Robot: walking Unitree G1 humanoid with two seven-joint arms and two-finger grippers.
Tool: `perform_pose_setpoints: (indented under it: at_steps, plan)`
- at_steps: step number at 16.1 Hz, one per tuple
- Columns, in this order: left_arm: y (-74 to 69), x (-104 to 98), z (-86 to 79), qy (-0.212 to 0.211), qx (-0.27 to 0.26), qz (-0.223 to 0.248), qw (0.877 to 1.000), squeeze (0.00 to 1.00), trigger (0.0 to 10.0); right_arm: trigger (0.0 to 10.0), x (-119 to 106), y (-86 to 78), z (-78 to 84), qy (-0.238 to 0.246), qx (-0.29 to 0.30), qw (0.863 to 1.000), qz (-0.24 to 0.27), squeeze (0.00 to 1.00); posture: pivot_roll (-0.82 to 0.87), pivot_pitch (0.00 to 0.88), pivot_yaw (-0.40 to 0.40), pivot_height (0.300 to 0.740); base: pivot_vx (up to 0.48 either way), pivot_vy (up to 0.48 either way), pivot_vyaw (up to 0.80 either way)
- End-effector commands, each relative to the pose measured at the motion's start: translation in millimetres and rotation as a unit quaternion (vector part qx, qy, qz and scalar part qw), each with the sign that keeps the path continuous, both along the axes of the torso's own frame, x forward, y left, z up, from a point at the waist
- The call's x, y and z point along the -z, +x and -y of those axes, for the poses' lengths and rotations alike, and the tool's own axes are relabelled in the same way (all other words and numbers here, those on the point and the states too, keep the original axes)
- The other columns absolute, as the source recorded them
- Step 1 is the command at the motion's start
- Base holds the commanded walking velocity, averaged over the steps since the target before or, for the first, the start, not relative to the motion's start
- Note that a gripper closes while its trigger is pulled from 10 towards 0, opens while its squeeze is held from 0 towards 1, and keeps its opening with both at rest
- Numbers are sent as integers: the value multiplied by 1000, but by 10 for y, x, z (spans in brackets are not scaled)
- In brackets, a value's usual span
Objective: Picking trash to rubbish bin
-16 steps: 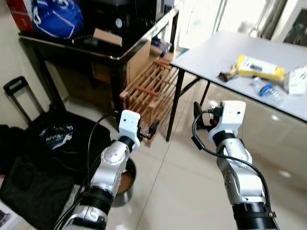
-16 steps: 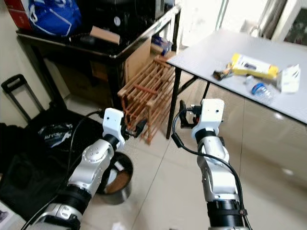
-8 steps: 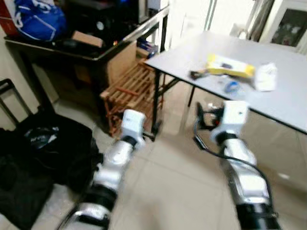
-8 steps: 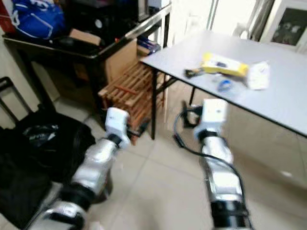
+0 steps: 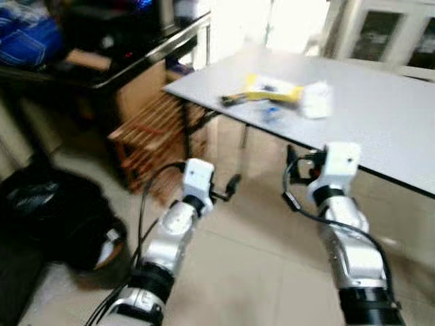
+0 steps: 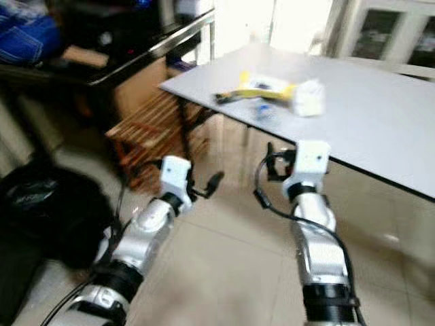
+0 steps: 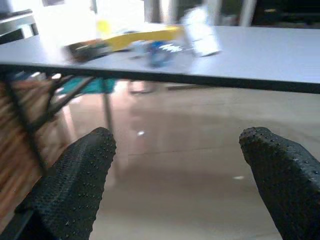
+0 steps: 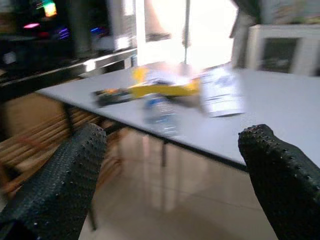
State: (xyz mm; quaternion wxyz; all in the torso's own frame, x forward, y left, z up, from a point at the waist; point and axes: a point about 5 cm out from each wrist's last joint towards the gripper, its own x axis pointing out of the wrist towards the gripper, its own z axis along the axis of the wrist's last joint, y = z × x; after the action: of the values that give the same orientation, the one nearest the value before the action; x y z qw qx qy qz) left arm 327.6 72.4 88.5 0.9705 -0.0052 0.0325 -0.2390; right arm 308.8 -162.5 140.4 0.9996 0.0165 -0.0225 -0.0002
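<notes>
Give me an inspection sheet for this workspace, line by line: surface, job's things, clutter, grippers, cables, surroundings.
Surface: grey table on dark legs, tiled floor beneath.
Job's things: yellow packet, dark wrapper at its end, plastic bottle and white packet, all lying together on the table. Rubbish bin: partly in view on the floor beside the black bag.
Clutter: black bag on the floor on the robot's left.
Grippers: left gripper open and empty, a little above table height; right gripper open and empty, facing the trash.
Cables: black cable looping along the left arm; another at the right wrist.
Surroundings: wooden rack beside a dark desk; white cabinet behind. Views are blurred.
</notes>
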Motion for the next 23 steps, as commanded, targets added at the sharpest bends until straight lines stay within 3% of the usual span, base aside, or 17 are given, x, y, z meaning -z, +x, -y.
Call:
perform_pose_setpoints:
  at_steps: [1,6,9,23]
  plan:
    - [42,-33,-91,7,-11,5,1000,0,10000,10000,-34,14,-50,7,-6,1000,5,0,-93,9,12,740,0,0,-800]
    - [39,-27,-114,13,-14,6,1000,0,10000,10000,-27,11,-60,5,-8,1000,5,0,-89,18,15,740,0,0,-800]
    - [65,-57,-146,16,-24,11,1000,0,10000,10000,-38,2,-64,-6,-13,1000,9,0,-95,21,19,740,81,0,0]
    - [96,-99,-230,23,-36,19,999,0,10000,10000,-19,1,-124,-19,-31,999,9,0,-81,20,26,740,404,0,0]
